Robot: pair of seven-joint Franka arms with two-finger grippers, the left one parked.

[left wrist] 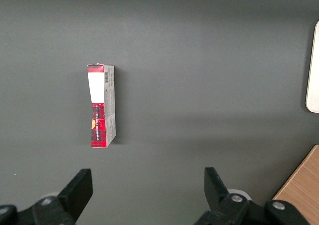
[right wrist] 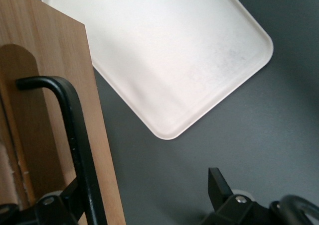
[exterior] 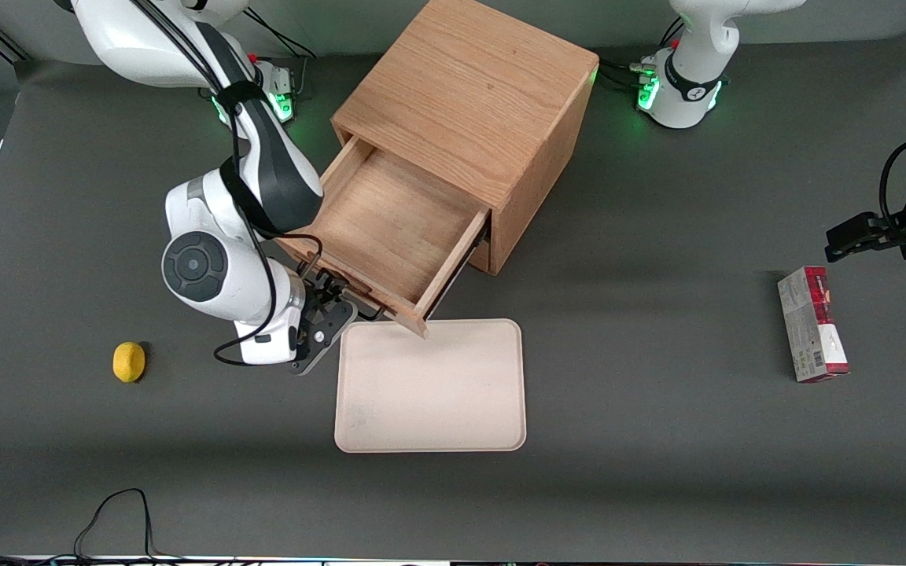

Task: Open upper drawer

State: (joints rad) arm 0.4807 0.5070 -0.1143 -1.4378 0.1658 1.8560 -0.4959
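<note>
Upper drawer (exterior: 390, 228), frame centre, stands pulled out: rigid, light wood. Grip its black bar handle (right wrist: 75, 135); gripper (exterior: 327, 314) spread around it.

Even, soft overhead light; faint shadows fall on the table (exterior: 657, 440) toward the front camera. Green lamps glow at the arm bases. The pincer (right wrist: 144, 205) looks slightly blurred, perhaps too close.

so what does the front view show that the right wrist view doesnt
Only the front view shows the oak cabinet, the upper drawer pulled out with a bare floor, the lemon and the red box. Only the right wrist view shows the black bar handle close up, passing between the fingers of the open gripper. Both show the tray lying on the table just in front of the drawer's front panel.
</note>
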